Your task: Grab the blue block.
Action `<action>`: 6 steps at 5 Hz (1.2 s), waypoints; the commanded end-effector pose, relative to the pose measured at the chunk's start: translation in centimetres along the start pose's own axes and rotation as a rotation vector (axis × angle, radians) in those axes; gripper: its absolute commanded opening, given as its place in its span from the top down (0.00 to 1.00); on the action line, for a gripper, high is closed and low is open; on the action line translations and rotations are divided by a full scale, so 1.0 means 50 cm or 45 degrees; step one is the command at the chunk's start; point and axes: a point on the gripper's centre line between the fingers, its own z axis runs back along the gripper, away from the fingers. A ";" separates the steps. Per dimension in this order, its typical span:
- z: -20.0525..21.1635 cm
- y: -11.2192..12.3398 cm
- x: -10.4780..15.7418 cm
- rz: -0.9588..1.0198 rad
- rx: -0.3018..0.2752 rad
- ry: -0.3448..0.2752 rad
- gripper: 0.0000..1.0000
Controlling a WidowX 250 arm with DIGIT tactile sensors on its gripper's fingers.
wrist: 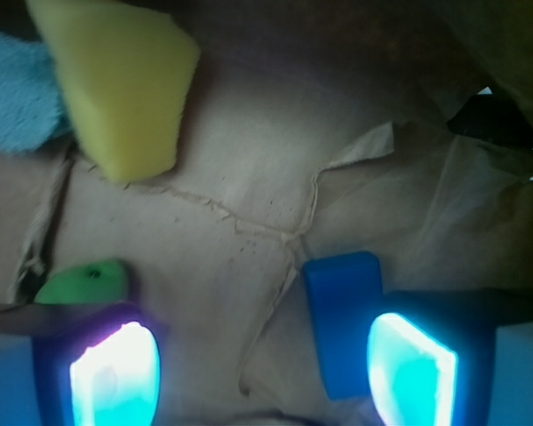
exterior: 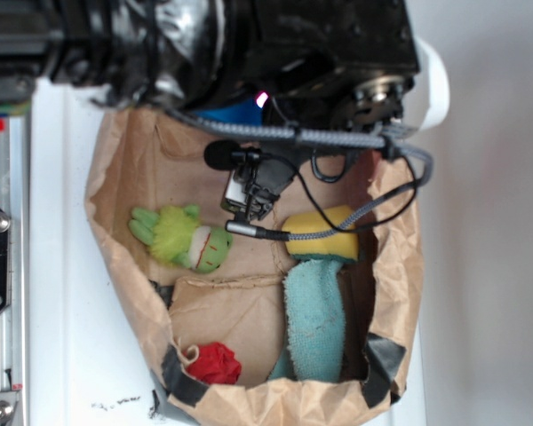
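In the wrist view the blue block (wrist: 342, 319) lies flat on the brown paper, a smooth bright blue brick. My gripper (wrist: 265, 377) is open above the paper, its two lit pads far apart. The block sits below the fingers, partly under the right fingertip (wrist: 413, 373), and well apart from the left fingertip (wrist: 115, 382). In the exterior view the black arm covers the gripper. Only a patch of blue shows under it, and I cannot tell whether that is block or finger.
Everything lies inside a torn brown paper bag (exterior: 124, 186) with raised walls. A yellow sponge (wrist: 115, 84) and a fuzzy teal cloth (exterior: 315, 319) lie to one side. A green plush toy (exterior: 182, 238) is near the left finger, and a red object (exterior: 215, 362) sits in a far corner.
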 end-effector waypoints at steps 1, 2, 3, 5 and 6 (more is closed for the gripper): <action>0.047 0.043 -0.005 0.043 0.065 -0.066 0.00; 0.047 0.043 -0.005 0.043 0.065 -0.066 0.00; 0.047 0.043 -0.005 0.043 0.065 -0.066 0.00; 0.013 0.051 -0.022 -0.146 0.119 -0.085 0.00; 0.007 0.056 -0.030 -0.219 0.125 -0.069 0.00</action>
